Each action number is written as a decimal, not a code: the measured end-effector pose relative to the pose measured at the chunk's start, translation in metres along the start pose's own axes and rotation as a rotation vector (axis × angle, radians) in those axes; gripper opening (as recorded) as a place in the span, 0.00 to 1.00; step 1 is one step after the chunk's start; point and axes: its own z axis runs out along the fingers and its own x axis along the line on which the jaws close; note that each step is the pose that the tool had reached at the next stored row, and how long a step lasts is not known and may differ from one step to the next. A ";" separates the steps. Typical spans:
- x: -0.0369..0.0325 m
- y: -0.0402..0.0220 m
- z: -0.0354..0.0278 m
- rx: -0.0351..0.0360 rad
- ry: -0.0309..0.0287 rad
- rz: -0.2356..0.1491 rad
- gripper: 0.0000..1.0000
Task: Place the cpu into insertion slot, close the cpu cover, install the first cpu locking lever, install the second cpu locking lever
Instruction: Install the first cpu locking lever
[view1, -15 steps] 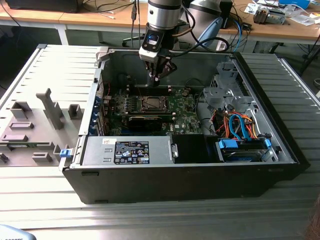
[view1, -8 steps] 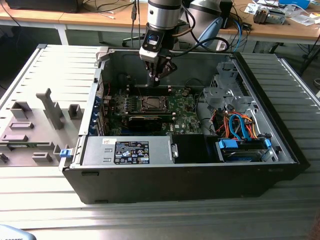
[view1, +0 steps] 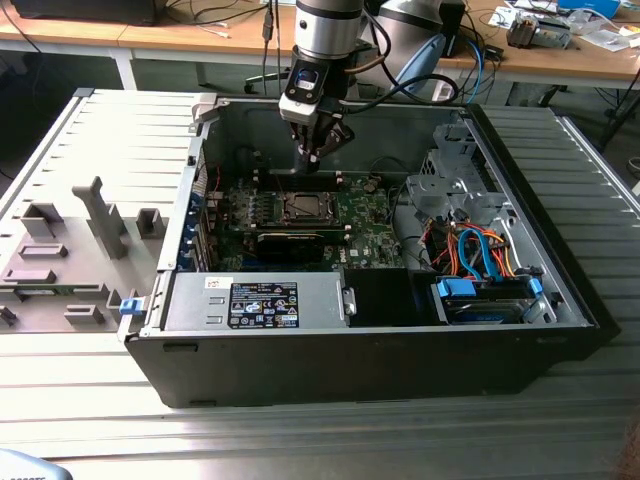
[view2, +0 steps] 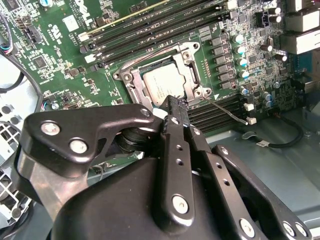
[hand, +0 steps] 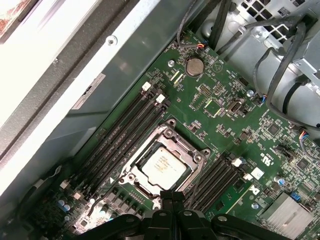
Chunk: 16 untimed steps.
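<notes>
I am hovering the gripper (view2: 175, 104), fingers pinched together and empty, beside the insertion slot (hand: 131, 177). The cpu (hand: 162, 164) is lying inside, under the cpu cover (hand: 146, 151). Slipping sideways risks gouging the green board (hand: 225, 125).

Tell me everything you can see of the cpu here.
The cpu is a small, flat, square chip with a silvery-grey metal top bearing fine print. It lies level on the green board, and the metal cpu cover frames its edges. The gripper, fingers together, is by one corner.
</notes>
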 end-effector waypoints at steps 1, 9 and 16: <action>0.0000 0.0000 0.0000 -0.0001 -0.0001 -0.001 0.11; 0.0000 0.0000 0.0000 -0.0002 -0.0005 -0.006 0.11; 0.0000 0.0000 0.0000 -0.0002 -0.0007 -0.010 0.11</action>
